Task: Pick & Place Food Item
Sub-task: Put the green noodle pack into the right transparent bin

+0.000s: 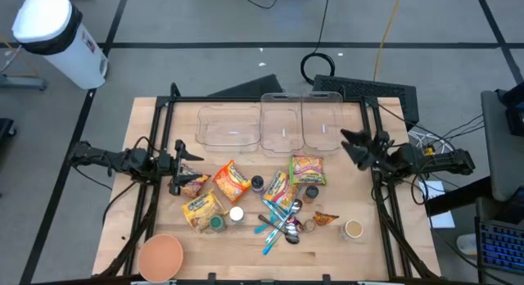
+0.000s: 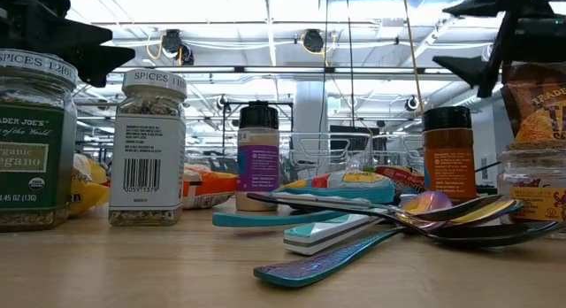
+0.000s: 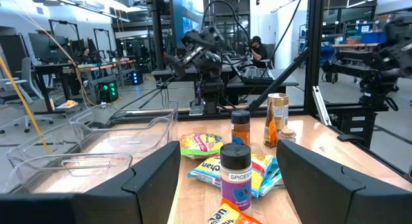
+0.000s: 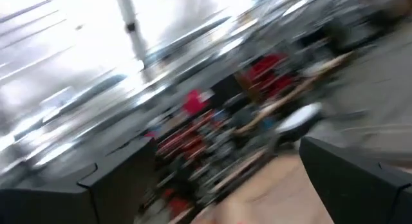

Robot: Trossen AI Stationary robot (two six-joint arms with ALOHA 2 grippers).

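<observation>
Raised above the table near the orange snack packet (image 1: 231, 180), with fingers spread apart and nothing held, the left gripper (image 1: 182, 165) is placed nearer than the right gripper (image 1: 350, 146), likewise spread wide.

You can read "SPICES", "TRADER JOE'S" and "ORGANIC OREGANO" on the green jar (image 2: 34, 140). The clear jar (image 2: 148, 149) beside it says "SPICES" on its lid — a barcode sits below. A black-lidded jar (image 3: 235, 174) has a purple label. The orange bag (image 2: 535, 100) shows "TRADE" — the rest is cut off.
</observation>
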